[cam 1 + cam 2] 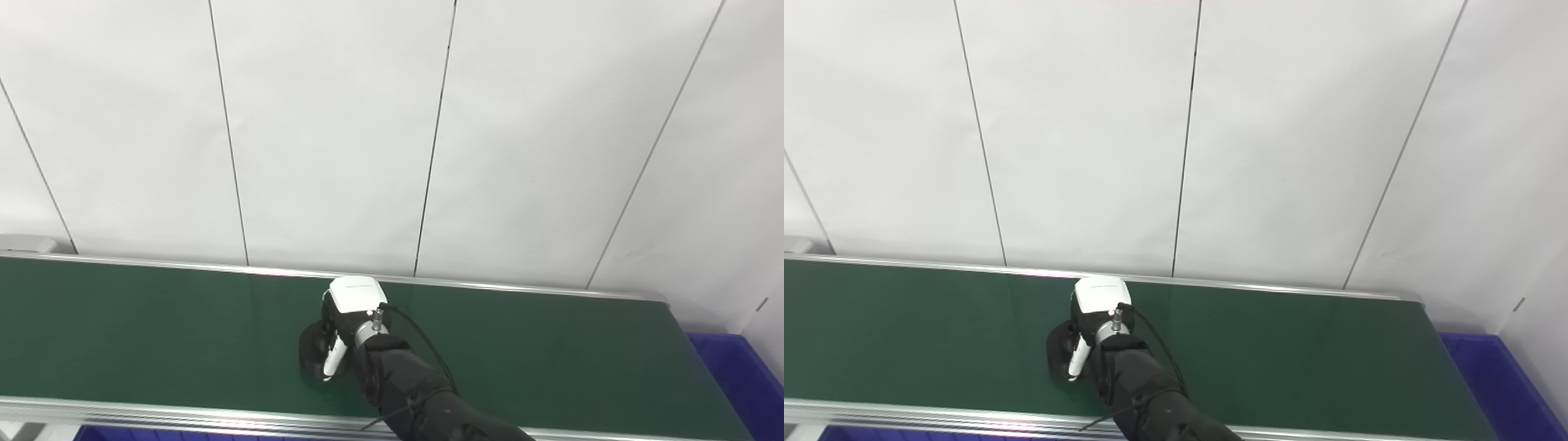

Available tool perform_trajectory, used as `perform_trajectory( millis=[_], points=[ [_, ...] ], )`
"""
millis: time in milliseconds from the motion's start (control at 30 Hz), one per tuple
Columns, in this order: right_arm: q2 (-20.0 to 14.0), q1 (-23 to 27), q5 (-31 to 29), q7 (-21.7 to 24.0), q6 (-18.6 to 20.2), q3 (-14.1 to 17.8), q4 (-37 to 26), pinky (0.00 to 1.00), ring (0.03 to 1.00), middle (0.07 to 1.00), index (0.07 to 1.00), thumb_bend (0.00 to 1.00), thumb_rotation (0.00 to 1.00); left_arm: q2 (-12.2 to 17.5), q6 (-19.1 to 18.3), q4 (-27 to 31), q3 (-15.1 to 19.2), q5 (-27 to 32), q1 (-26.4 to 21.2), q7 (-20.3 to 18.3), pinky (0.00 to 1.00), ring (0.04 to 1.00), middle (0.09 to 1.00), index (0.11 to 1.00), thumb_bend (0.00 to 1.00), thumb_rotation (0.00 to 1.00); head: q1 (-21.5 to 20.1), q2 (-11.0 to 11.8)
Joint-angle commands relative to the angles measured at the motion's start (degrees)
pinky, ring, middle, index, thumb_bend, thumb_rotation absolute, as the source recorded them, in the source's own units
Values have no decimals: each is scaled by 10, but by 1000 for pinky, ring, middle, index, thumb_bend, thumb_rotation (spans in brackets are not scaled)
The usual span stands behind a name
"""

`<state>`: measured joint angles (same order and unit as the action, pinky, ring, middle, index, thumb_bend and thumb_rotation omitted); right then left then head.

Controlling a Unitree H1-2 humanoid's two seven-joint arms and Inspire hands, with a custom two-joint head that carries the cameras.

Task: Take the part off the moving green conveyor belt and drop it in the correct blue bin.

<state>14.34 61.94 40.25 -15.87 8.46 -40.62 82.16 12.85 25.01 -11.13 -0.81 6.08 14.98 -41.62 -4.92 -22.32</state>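
1. Reaching over the green belt point(153, 331) from the near right, the right hand point(340, 334) is seen with its white back turned up and its fingers curled down toward the belt surface.
2. A dark, rounded shape point(312, 355) is seen just left of and under the hand, touching it; whether this is the part or only the hand's dark fingers and their shadow cannot be told.
3. Whether the fingers are closed on anything cannot be told, as they are hidden beneath the hand.
4. No other part is seen anywhere on the belt, so the part is judged to lie under the hand if present; its long axis cannot be read.
5. A blue bin point(735, 373) is seen at the far right end of the belt, well apart from the hand; a carry to the right is judged to be needed.
6. The left hand is not in view.
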Motion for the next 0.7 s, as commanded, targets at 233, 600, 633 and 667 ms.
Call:
perform_trajectory(
  millis=[233,600,633,667],
  points=[
    [3,-35,-1,27,5,0,9,257,365,432,529,525,0,-4,19,14,21,15,-4,-19,865,923,942,906,499,713,-1,0],
    [-12,-37,-29,2,-29,37,3,338,454,477,498,531,0,-6,19,-12,24,6,-26,-21,875,934,945,909,511,725,-12,8],
    [-16,-35,-32,-3,-33,43,1,338,454,477,498,531,0,-7,19,-17,24,4,-31,-20,875,934,945,909,510,725,-16,12],
    [-18,-34,-35,-6,-37,46,0,325,436,469,500,531,0,-7,19,-20,24,3,-34,-20,876,935,945,909,509,724,-16,12]
  ],
)
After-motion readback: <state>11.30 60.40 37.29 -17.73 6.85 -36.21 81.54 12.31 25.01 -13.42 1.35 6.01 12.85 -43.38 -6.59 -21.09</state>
